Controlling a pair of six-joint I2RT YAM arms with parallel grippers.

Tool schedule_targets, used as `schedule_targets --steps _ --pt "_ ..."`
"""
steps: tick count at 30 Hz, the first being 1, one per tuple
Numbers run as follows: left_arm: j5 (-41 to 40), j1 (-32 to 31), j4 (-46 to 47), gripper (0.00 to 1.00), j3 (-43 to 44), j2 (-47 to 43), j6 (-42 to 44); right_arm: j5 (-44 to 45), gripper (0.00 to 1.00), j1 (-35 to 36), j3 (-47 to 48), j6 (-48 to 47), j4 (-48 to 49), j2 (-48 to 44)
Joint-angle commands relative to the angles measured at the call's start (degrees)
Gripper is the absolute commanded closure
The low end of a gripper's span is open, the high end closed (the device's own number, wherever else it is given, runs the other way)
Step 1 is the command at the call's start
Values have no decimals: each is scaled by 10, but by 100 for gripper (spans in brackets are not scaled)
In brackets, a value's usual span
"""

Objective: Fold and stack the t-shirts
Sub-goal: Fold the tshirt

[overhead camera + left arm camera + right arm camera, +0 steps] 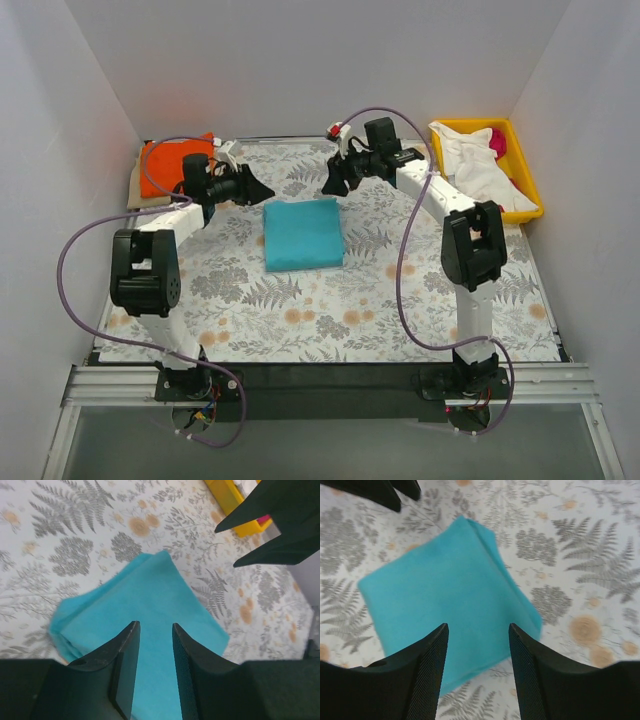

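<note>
Teal t-shirt (303,234) folded square, not yet stacked. Left gripper (154,626) narrowly parted, right gripper (477,626) wider; both empty, hovering just beyond it. Orange t-shirt (175,160) far-left of it. White t-shirt (470,165) far-right, crumpled in yellow tray (524,170), unfolded.

Teal-blue t-shirt (303,234), orange t-shirt (175,156), grey fern-patterned tablecloth (300,310), yellow tray (523,160)
</note>
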Motion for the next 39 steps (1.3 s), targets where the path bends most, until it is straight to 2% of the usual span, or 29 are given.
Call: schedule_targets --steps 1,9,13,17,21,24,27,28,32,36,39 --pt "28 -4 55 69 -43 11 -162 -127 50 -1 29 147 -9 58" --pt "23 -4 179 69 -11 145 -268 -160 50 -36 45 258 115 154" --pt "16 -2 191 70 30 209 -279 -153 49 -45 52 279 147 195" --pt "6 3 160 69 80 246 -262 -136 47 -55 88 275 150 212" --pt "71 18 163 67 108 228 -278 -156 42 -63 77 278 141 163" --pt "114 16 148 66 74 158 -262 -197 41 -62 11 286 140 85" --pt "134 8 152 67 -11 84 -299 -242 41 -50 -85 317 145 21" --pt "137 3 160 67 -67 67 -314 -248 42 -46 -108 329 148 -5" --pt "140 -26 218 67 -163 -2 -372 -266 44 -27 -201 367 192 -42" --pt "135 -49 289 67 -209 11 -426 -271 46 -5 -244 392 237 -30" --pt "129 -48 324 67 -211 55 -446 -266 48 -5 -261 388 252 6"
